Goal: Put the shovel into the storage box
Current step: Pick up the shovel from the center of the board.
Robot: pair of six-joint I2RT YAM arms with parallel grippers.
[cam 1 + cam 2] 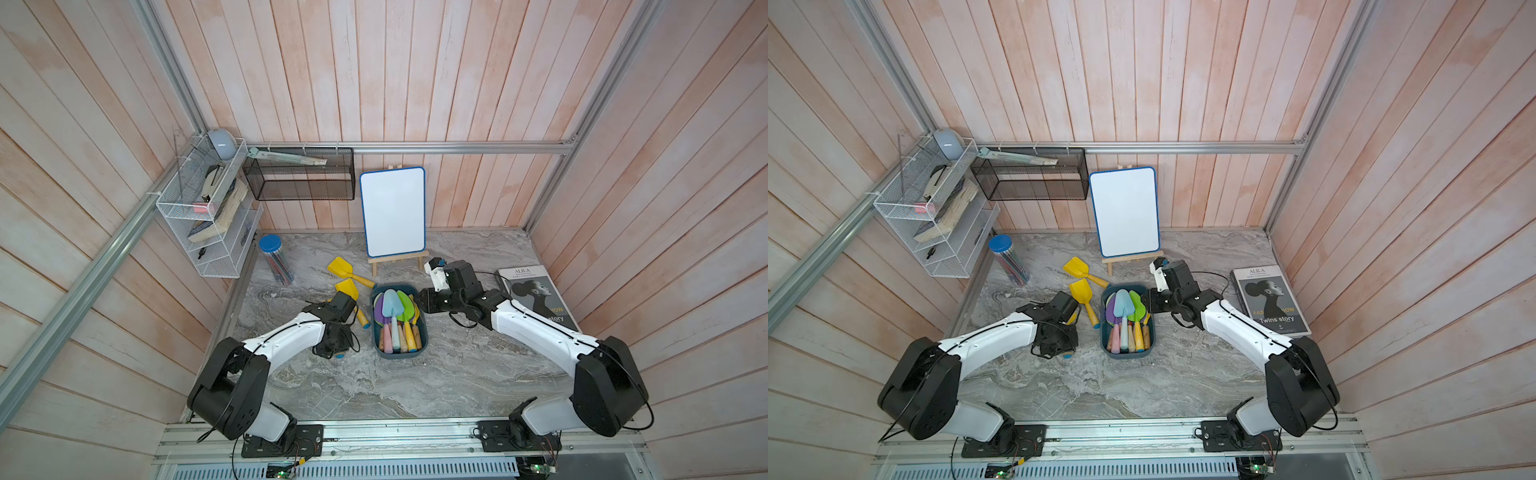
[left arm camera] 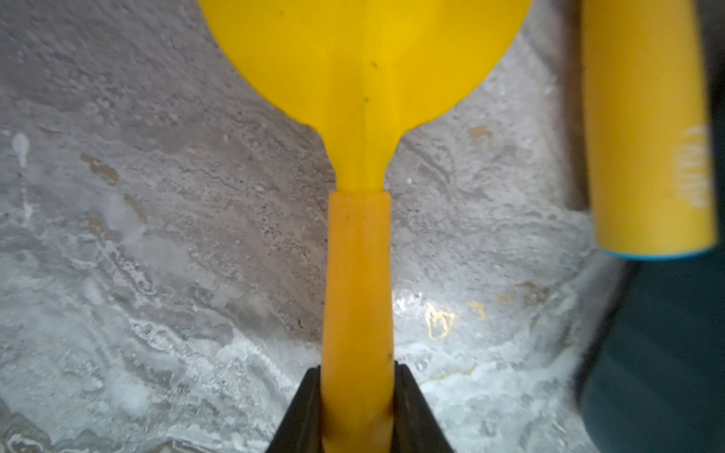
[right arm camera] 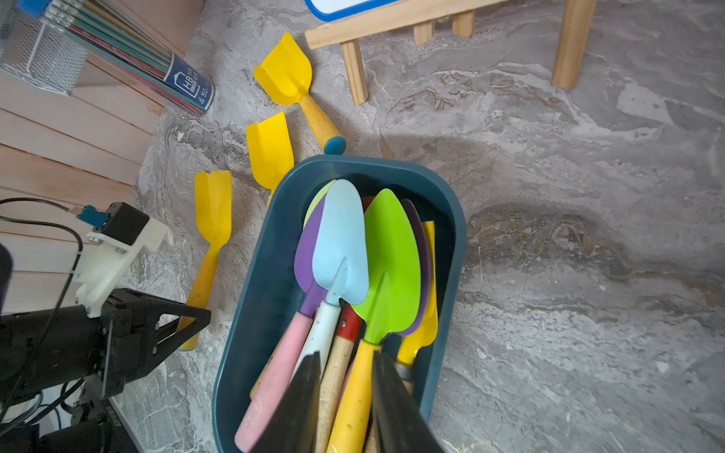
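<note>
Right, at the left, the left gripper (image 2: 357, 376) is clamped on the shovel (image 2: 359, 255), its jaws pressing both sides of the round, matte orange-yellow handle. The glossy scoop blade points away from me. The storage box (image 3: 266, 282), smooth dark teal plastic with rounded corners, sits just right of it with its long axis roughly parallel, so I judge a short rightward carry for this nearer arm. Over the box's piled shovels, the right gripper (image 3: 346, 355) shows a gap; whether it pinches anything I cannot tell.
</note>
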